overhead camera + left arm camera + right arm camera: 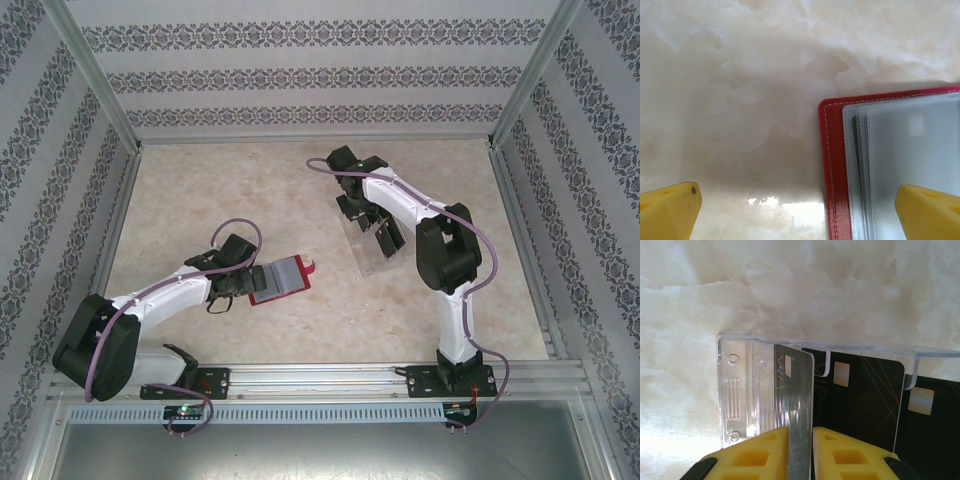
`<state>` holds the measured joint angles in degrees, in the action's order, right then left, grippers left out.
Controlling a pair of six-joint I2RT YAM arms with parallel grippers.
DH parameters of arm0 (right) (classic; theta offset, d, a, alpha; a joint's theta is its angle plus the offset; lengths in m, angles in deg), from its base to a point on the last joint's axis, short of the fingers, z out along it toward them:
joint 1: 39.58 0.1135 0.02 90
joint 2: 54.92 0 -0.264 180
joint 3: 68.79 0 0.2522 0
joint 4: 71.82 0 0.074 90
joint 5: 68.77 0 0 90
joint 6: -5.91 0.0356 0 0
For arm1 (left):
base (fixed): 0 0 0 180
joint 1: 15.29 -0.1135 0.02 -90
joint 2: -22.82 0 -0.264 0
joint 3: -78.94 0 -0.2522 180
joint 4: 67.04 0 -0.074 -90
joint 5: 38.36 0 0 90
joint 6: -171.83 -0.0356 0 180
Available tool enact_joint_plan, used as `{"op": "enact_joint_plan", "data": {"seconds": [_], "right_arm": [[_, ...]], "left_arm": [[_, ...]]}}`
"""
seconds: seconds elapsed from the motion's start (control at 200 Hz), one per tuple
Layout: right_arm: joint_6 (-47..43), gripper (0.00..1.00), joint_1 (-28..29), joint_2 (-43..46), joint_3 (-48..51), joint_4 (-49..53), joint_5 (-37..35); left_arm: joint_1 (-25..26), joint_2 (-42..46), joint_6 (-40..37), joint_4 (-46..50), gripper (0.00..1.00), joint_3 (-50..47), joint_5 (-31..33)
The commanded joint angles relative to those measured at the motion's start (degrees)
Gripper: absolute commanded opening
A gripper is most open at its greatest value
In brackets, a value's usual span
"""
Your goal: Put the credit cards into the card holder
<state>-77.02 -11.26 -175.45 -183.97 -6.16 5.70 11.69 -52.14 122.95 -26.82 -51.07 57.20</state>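
The card holder [283,278] lies open on the table, red outside with grey pockets [900,160]. My left gripper [797,200] is open and straddles its left edge, one finger over the pockets and the other over bare table. My right gripper [801,432] is at a clear plastic rack [737,390] and is closing on one of the credit cards [797,385]. That card stands edge-on between the yellow pads and shines with glare. Two more black credit cards [860,400] [932,435] stand in the rack to its right.
The rack [370,252] sits mid-table under the right arm [445,250], a short way right of the wallet. Patterned walls and metal rails enclose the marble-look table [200,200].
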Motion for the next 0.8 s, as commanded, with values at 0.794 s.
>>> {"op": "enact_joint_plan", "data": {"seconds": [0.794], "right_arm": [[2.18,0.0,-2.15,7.54,-1.85,-0.37,7.99]], "left_arm": [[0.33,0.91,-0.86,0.51,1.0,0.32,1.11]]}}
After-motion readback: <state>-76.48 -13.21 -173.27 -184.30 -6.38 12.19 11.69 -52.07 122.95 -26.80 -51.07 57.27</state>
